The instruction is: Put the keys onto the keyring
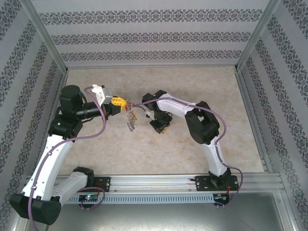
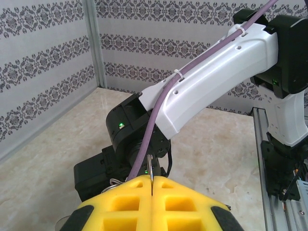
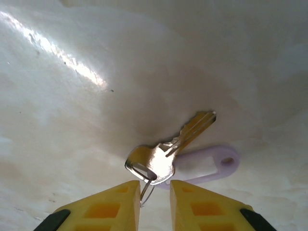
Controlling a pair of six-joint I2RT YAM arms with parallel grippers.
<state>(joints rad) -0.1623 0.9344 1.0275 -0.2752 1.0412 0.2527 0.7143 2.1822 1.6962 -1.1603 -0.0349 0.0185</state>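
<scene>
My left gripper (image 1: 123, 103) is held above the table, its yellow fingers shut on the thin grey keyring (image 2: 151, 168), which pokes up edge-on between the tips. A cluster of small silvery keys (image 1: 130, 120) hangs from the ring below that gripper. My right gripper (image 1: 159, 126) points down at the table just to the right. In the right wrist view a brass-and-silver key (image 3: 161, 156) with a pale lilac tag (image 3: 209, 166) lies just ahead of the right gripper (image 3: 155, 186). The jaws stand apart, and the key's small wire ring (image 3: 146, 191) sits in the gap beside the left finger.
The right arm's white link (image 2: 211, 82) and black wrist fill the space straight in front of the left gripper. Patterned walls enclose the beige table (image 1: 159, 149) on three sides, and an aluminium rail (image 1: 168, 182) runs along the near edge.
</scene>
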